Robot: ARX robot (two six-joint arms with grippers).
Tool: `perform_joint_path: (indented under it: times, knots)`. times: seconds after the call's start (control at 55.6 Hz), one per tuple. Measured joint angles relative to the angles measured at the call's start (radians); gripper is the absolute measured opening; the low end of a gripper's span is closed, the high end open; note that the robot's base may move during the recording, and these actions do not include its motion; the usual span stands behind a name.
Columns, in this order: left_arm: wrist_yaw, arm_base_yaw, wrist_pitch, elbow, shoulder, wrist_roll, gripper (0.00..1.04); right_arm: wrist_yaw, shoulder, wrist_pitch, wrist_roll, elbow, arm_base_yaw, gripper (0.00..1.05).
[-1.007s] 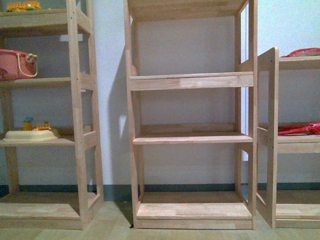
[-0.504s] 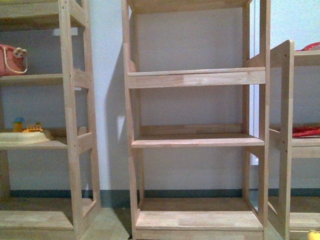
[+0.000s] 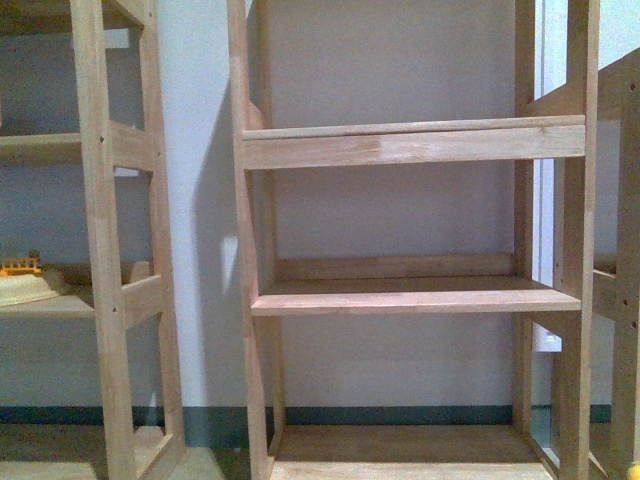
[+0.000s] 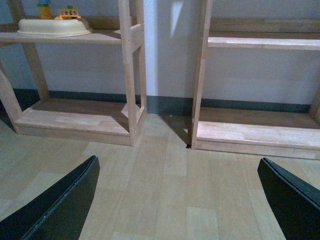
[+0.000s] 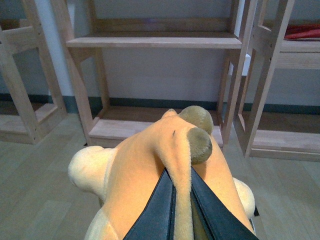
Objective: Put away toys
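My right gripper (image 5: 181, 187) is shut on the plush animal (image 5: 140, 170), pinching a fold of its orange fur between the two dark fingers. The plush is orange-yellow with pale yellow limbs and brownish ears, and hangs above the wood floor in front of the middle shelf unit (image 5: 155, 41). A sliver of yellow shows at the front view's bottom right corner (image 3: 631, 469). My left gripper (image 4: 177, 190) is open and empty above the floor, its dark fingers (image 4: 65, 200) far apart. Neither arm shows in the front view.
The middle wooden shelf unit (image 3: 410, 300) stands straight ahead with bare shelves. The left unit (image 3: 100, 300) holds a cream tray with small toys (image 4: 52, 26). A right unit (image 5: 295, 55) holds something red (image 5: 302, 31). Light wood floor (image 4: 165, 190) lies below.
The front view has moved closer to the middle shelf unit, which now looks larger. The pink basket on the left unit and the red things on the right have left the view.
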State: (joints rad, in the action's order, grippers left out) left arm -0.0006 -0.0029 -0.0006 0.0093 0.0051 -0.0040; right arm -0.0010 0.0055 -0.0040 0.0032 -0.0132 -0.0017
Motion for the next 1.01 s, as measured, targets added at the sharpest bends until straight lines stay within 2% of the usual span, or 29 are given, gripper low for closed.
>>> perform_joint_path:
  times: [1.007]
  knots:
    - [0.000, 0.000, 0.000, 0.000, -0.001, 0.000, 0.98, 0.000, 0.000, 0.000, 0.000, 0.000, 0.000, 0.05]
